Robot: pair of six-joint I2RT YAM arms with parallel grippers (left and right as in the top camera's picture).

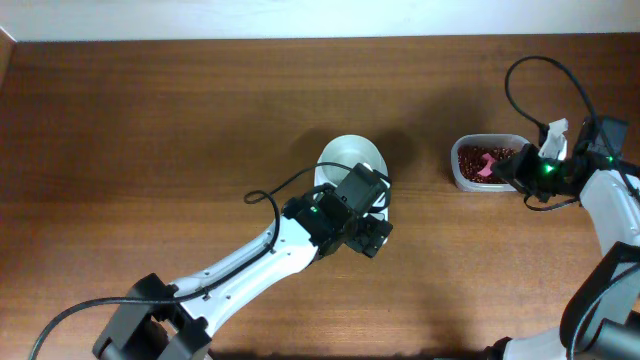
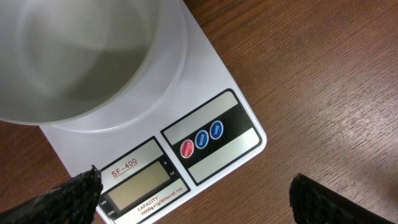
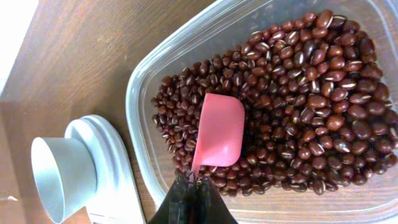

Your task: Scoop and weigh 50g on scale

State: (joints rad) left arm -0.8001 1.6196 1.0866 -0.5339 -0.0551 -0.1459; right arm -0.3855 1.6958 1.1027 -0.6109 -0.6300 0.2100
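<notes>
The white scale [image 1: 378, 203] stands mid-table with its round white bowl [image 1: 352, 160] on top; no beans show in the bowl. My left gripper [image 1: 372, 236] hovers open over the scale's display end, and in the left wrist view its fingers [image 2: 68, 199] flank the display and buttons of the scale [image 2: 211, 134] below the bowl [image 2: 81, 56]. At the right, my right gripper [image 1: 512, 170] is shut on the handle of a pink scoop [image 3: 221, 130]. The scoop rests on the red-brown beans [image 3: 298, 81] in a clear tub [image 3: 140, 112].
The clear tub [image 1: 462, 172] sits to the right of the scale, with bare wood between them. The right arm's cable [image 1: 530, 75] loops above the tub. The left arm [image 1: 240, 265] stretches in from the lower left.
</notes>
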